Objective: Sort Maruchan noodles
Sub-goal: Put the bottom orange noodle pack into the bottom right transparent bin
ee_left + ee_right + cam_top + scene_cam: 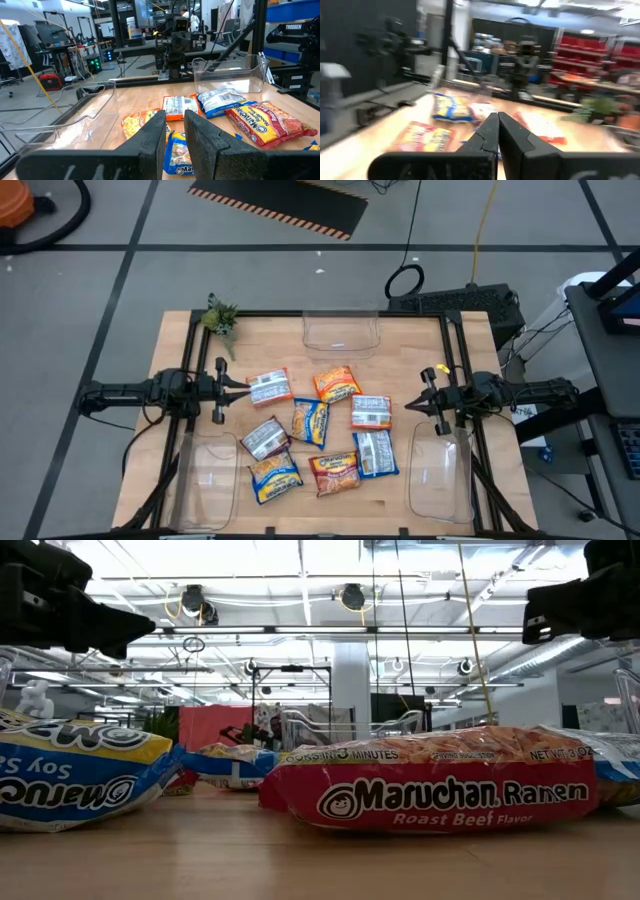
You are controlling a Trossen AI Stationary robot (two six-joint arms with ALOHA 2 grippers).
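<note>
On the light wooden table (330,492) eight small flat plastic Maruchan noodle packets (318,425) lie in a loose group at the middle, between the two arms. Taking the blue-and-yellow packet at the centre of the group (311,421) as landmark: the white-and-red packet (269,387) lies beyond it toward the left arm, the orange packet (337,384) lies just behind it, and a second white-and-red packet (371,411) lies beside it toward the right arm. In front of the landmark are a silver-white packet (265,438), a blue-and-yellow packet near the front edge (274,476), the red roast beef packet (335,471) and a blue-and-white packet (375,453). In the low view the red roast beef packet (440,792) fills the middle, with a blue soy sauce packet (75,780) beside it. Three clear plastic bins stand around the group: one behind the landmark (341,332), one at the front near the left arm (205,477), one at the front near the right arm (441,475). The left gripper (243,387) hangs above the table just beside the white-and-red packet, its fingers (150,137) a little apart and grasping nothing. The right gripper (411,406) hangs at the other side of the group, near the second white-and-red packet, its fingers (512,132) pressed together and empty. A small green plant (221,317) stands at the far corner on the left arm's side.
</note>
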